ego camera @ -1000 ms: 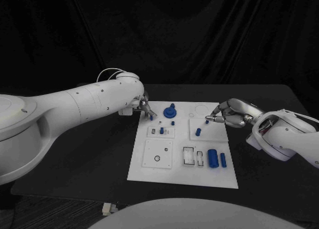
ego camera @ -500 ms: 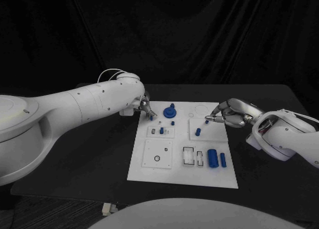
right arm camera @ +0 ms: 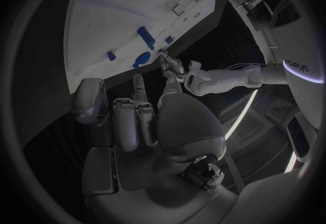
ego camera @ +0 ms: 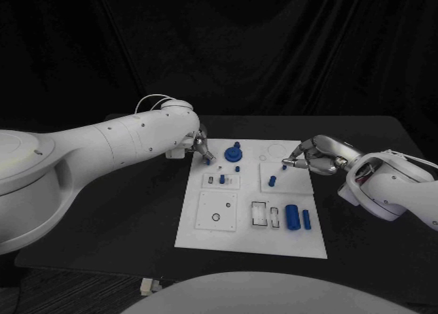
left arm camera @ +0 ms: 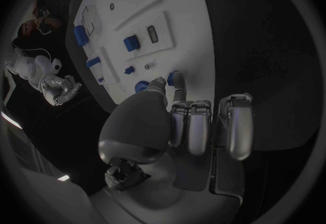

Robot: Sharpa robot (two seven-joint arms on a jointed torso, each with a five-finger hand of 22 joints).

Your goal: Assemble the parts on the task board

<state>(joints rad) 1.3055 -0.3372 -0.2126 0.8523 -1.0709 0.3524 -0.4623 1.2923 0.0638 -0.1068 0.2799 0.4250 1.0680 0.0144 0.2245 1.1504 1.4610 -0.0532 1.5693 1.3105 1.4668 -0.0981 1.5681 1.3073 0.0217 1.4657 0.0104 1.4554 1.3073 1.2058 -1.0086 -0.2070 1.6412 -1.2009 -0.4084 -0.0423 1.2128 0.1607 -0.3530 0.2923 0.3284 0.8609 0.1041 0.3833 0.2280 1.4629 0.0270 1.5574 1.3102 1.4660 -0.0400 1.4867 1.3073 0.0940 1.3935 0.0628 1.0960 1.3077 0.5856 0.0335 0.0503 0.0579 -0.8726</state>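
Nothing moved; left robot hand (ego camera: 198, 148) has its fingers around part (left arm camera: 173, 77) (blue), not yet pinched.

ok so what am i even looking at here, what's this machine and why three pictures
It is a robot with two white arms, each ending in a silver hand, working at a black table. The head view looks down from the robot's head; the two round pictures come from cameras at each wrist, behind that arm's own hand.

On the table lies a white task board with small blue parts: a round piece near its far edge and a blue cylinder lying near the front.

The left hand is at the board's far left corner and has a small blue part between its fingertips, not yet pinched. The right hand is at the board's right edge held above a small blue piece standing on the board.
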